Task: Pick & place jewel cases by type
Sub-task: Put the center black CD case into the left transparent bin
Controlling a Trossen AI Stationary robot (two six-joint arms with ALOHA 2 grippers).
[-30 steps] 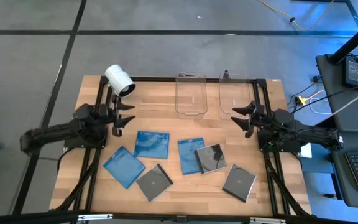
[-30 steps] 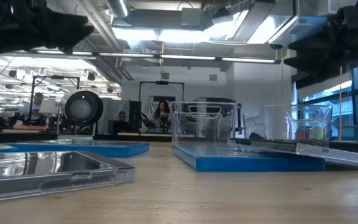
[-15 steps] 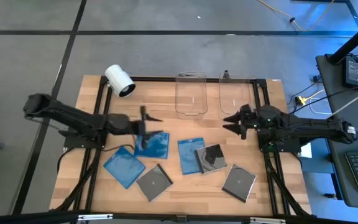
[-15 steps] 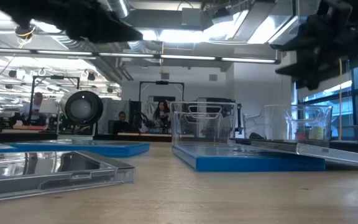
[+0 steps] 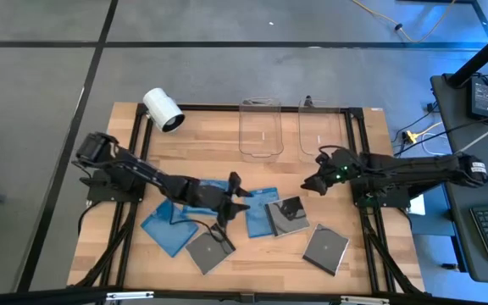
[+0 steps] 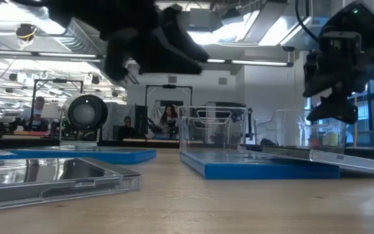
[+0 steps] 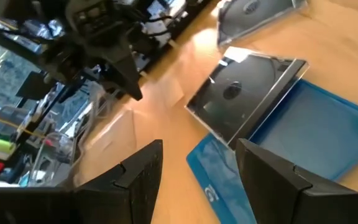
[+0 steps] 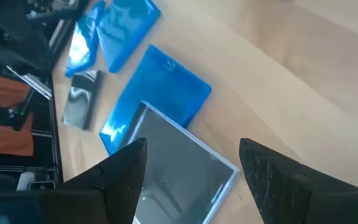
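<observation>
Across the middle of the high view, both my arms reach inward over the wooden desk (image 5: 252, 263). My left gripper (image 5: 234, 191) hangs above the blue jewel case (image 5: 259, 212) at frame centre, fingers spread wide and holding nothing; its wrist view shows that blue case (image 7: 297, 134) with a dark grey jewel case (image 7: 244, 93) lying half across it. My right gripper (image 5: 316, 181) hovers right of centre, just above that overlapping pair, fingers likewise wide apart and empty.

Two more blue cases (image 5: 180, 219) lie lower left, partly under my left arm. Another dark grey case (image 5: 209, 249) sits at the bottom, and the third (image 5: 325, 249) at lower right. All six are on the desk; none is sorted yet.

Two clear bins (image 5: 259, 129) stand empty at upper centre, presumably one per colour. I judge the grey case must come off the blue one first, which would explain both grippers converging there.
</observation>
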